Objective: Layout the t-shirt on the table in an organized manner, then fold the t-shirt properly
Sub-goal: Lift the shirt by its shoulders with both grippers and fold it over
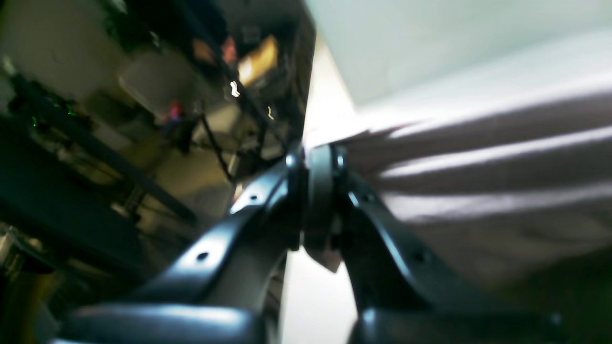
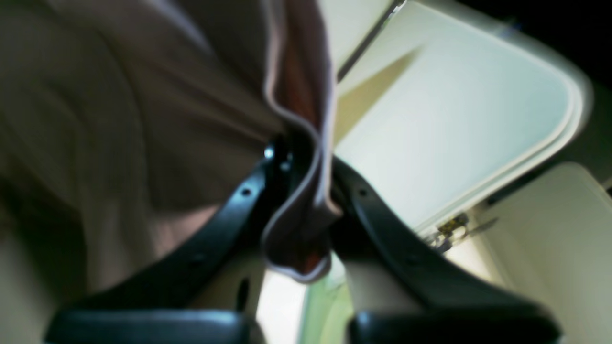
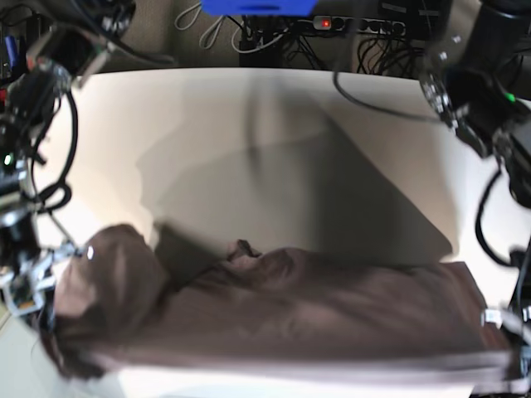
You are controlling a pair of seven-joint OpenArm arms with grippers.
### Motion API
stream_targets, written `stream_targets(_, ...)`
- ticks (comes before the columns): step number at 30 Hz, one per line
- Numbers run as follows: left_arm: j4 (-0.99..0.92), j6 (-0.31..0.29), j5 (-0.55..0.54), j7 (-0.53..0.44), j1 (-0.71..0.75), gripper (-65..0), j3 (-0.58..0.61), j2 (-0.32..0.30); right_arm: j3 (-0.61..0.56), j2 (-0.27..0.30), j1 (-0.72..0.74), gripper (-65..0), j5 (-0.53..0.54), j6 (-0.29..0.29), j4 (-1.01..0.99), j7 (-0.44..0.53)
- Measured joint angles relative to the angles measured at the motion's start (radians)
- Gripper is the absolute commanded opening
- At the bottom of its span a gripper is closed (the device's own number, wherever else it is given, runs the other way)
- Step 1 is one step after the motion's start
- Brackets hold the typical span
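Left of the base view: the right gripper point(image 2: 306, 191) has its jaws closed on a bunched hem edge of the shirt point(image 3: 290, 307), seen clearly in its wrist view, with a fold of cloth hanging out between the fingers. Here the shirt balloons up near the table point(image 3: 249, 133) edge.

Centre: the shirt is stretched wide between the two arms, held up over the near part of the table, and much blurred. Whether its lower part touches the tabletop I cannot tell. It is not yet laid flat; creases run along its length.

Right of the base view: the left gripper point(image 1: 318, 191) is likewise closed tight on a shirt edge, the cloth drawn taut away from it.

Judgement: the layout step is in hand, not done; spreading flat and all folding remain.

Count: one shirt, one table, two grippers, both gripping.
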Motion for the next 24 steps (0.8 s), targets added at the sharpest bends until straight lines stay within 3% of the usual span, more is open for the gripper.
stream_targets(11,0.008,0.012,0.007,-0.021,-0.347,-64.9,0.115,-0.009,0.006,0.002,0.35,-65.0,0.001,-0.013,0.004,0.004)
stream_targets(16,0.012,0.011,-0.006,-0.015,-0.405,-64.9,0.119,-0.037,0.064,0.003,0.472,-65.0,-0.002,-0.012,0.006,0.002)
stream_targets(24,0.018,0.011,-0.004,-0.011,-0.436,-64.9,0.111,-0.054,0.054,0.001,0.576,-65.0,0.006,-0.012,0.007,0.015)
